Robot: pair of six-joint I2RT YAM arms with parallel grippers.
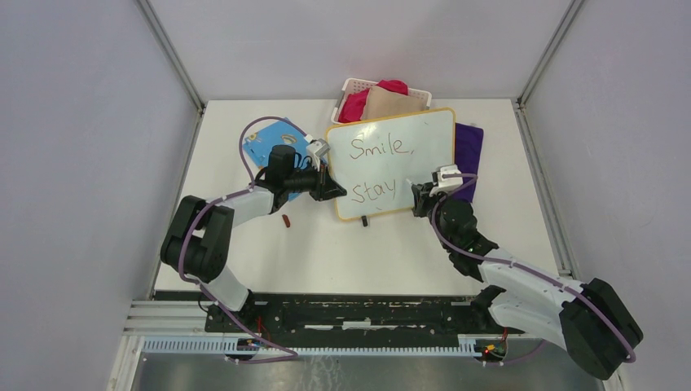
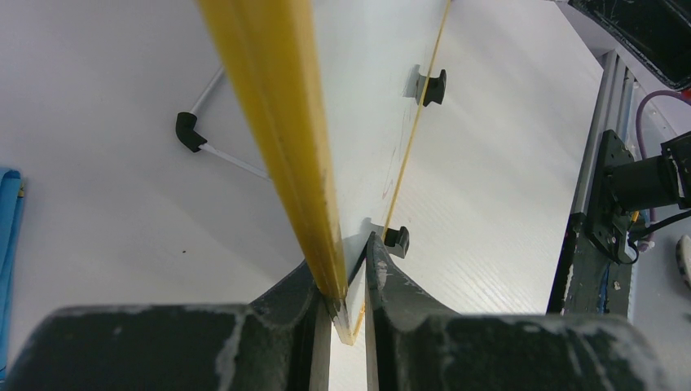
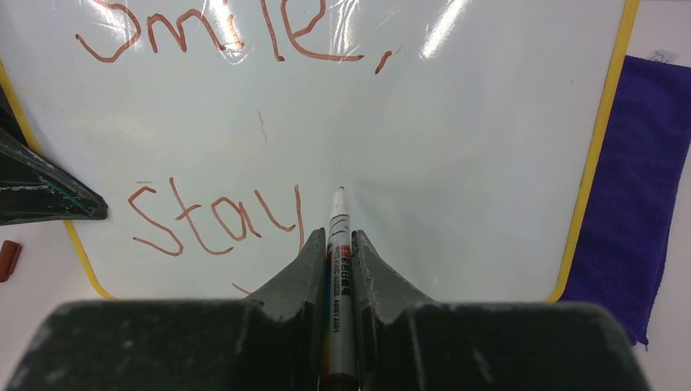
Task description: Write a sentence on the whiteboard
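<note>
My left gripper (image 2: pixel 349 269) was nearly shut, its jaws pinching the thin yellow-orange frame of the large white rectangular whiteboard (image 2: pixel 277 122). The board ran straight ahead from between those jaws. My right gripper (image 3: pixel 338 238) was closed on a slim white-and-grey marker pen (image 3: pixel 339 281). The pen's barrel lay between the jaws and its tip pointed forward at the board. I could not tell whether the tip touched the surface.

Risks, as I judged them:
- My left grip covered only a narrow strip of frame. A firm pen stroke could push the board and let it slip or swing, so the letters would wobble.
- The pen could slide back between my right jaws under pressure, and the line would fade.
- The last word was not yet written. My right jaws sat just right of the fresh ink, and drifting left could smear it.
- A dark purple cloth (image 3: pixel 619 187) lay beyond the board's edge to the right of my right jaws, so a long stroke might run off the board.

Readable writing: the dark-red handwritten sentence (image 3: pixel 216 221) on the board read "Smile," on the upper line. "Stay" was on the lower line, just ahead and left of my right jaws. The pen barrel carried small print that I could not read.
</note>
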